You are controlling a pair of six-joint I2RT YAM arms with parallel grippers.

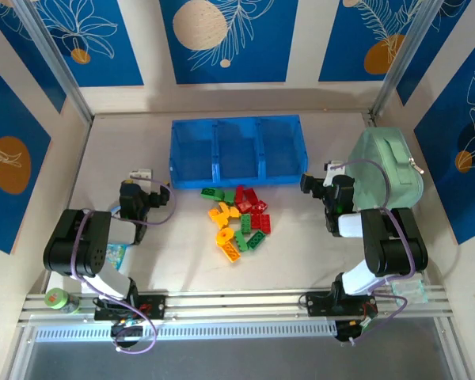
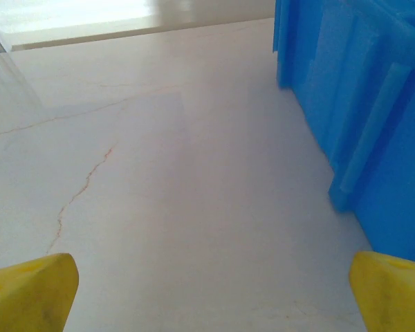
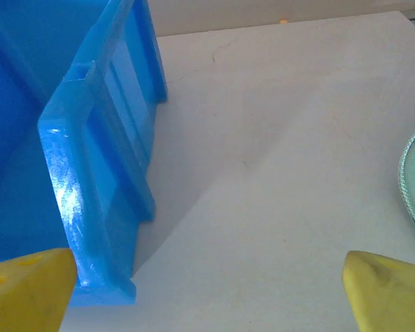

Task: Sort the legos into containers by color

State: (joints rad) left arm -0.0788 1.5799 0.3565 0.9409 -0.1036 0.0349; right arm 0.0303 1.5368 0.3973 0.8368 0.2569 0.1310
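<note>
The tray (image 1: pixel 222 177) lies lengthwise left-right near the far edge of the table (image 1: pixel 182 257) (legos (image 1: pixel 239 222) heaped just before it); left gripper (image 2: pixel 207 290) and right gripper (image 3: pixel 207 290) both gape, empty.

legos (image 1: pixel 239 220) before tray (image 1: pixel 237 179), case (image 1: pixel 388 170) at rt

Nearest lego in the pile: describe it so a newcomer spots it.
Find the blue tray at the far side of the table; the pile lies just before it. The brick sits at the pile's near tip. It is yellow-orange; the bricks right of it are green.
</note>
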